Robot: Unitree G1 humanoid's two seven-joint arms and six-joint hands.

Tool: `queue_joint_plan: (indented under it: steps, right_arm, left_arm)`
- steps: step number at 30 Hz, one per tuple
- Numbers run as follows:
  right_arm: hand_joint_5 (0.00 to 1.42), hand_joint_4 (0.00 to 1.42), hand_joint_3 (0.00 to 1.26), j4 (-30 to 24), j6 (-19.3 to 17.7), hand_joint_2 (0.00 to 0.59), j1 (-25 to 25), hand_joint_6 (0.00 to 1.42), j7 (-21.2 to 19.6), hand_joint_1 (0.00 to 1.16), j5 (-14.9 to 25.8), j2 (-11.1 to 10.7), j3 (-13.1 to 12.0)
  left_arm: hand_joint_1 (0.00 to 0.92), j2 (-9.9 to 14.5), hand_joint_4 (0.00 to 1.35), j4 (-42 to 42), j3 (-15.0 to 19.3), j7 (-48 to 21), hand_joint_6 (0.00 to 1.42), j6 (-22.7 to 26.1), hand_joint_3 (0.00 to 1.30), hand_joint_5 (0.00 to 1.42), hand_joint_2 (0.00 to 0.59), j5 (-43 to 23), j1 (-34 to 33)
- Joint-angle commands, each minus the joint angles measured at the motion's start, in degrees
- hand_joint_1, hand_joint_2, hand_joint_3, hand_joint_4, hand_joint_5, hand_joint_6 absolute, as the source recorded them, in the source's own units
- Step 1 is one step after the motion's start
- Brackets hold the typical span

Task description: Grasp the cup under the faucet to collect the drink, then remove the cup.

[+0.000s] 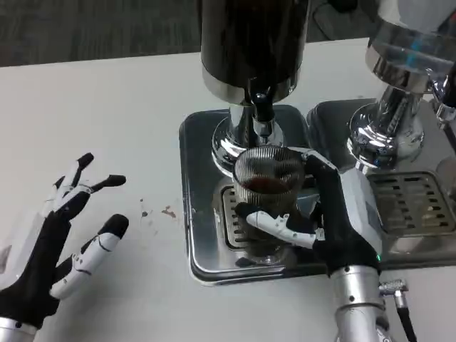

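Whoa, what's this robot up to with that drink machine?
It is taking away a cup. The right hand grips a ribbed glass cup that stands on the drip tray right under the faucet of a dark dispenser. The cup already holds some brown drink. The left hand hovers idle above the table, fingers spread, holding nothing. A few brown drops lie on the table beside the tray.

Silver forearms; each robot hand white-backed, black-and-white fingers; right wrist cable (405, 313).
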Motion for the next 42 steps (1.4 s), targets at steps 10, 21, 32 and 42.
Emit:
queue_joint_plan:
  steps: [10, 21, 32, 42]
  right_arm:
    - [0.97, 0.7, 0.58, -5.1, -2.6, 0.136, 2.3, 1.36, -1.9, 0.94, -1.7, -0.7, -0.5]
    - [0.98, 0.71, 0.59, -11.4, -3.7, 0.136, 6.6, 1.37, -1.8, 0.94, -1.2, -0.9, -1.3]
    - [0.99, 0.74, 0.61, -15.9, -5.3, 0.121, 11.4, 1.38, -1.6, 0.95, -1.9, -1.3, -1.0]
    - [1.0, 0.75, 0.62, -22.2, -5.6, 0.119, 15.4, 1.38, 1.2, 0.95, -1.3, -2.5, -1.0]
  left_arm:
    - [0.0, 0.6, 0.0, 2.6, -1.4, -1.6, 0.0, -0.1, 0.28, 0.15, 0.19, -1.0, -1.9]
    - [0.0, 1.3, 0.0, 2.9, -2.0, -2.1, 0.0, -0.1, 0.26, 0.13, 0.177, -0.8, -2.6]
    - [0.0, 3.1, 0.0, 4.5, -3.2, -4.5, 0.0, -0.2, 0.19, 0.08, 0.174, -0.9, -4.7]
    - [0.0, 5.4, 0.0, -0.3, -3.3, -6.6, 0.0, 1.9, 0.09, 0.0, 0.172, -0.3, -3.0]
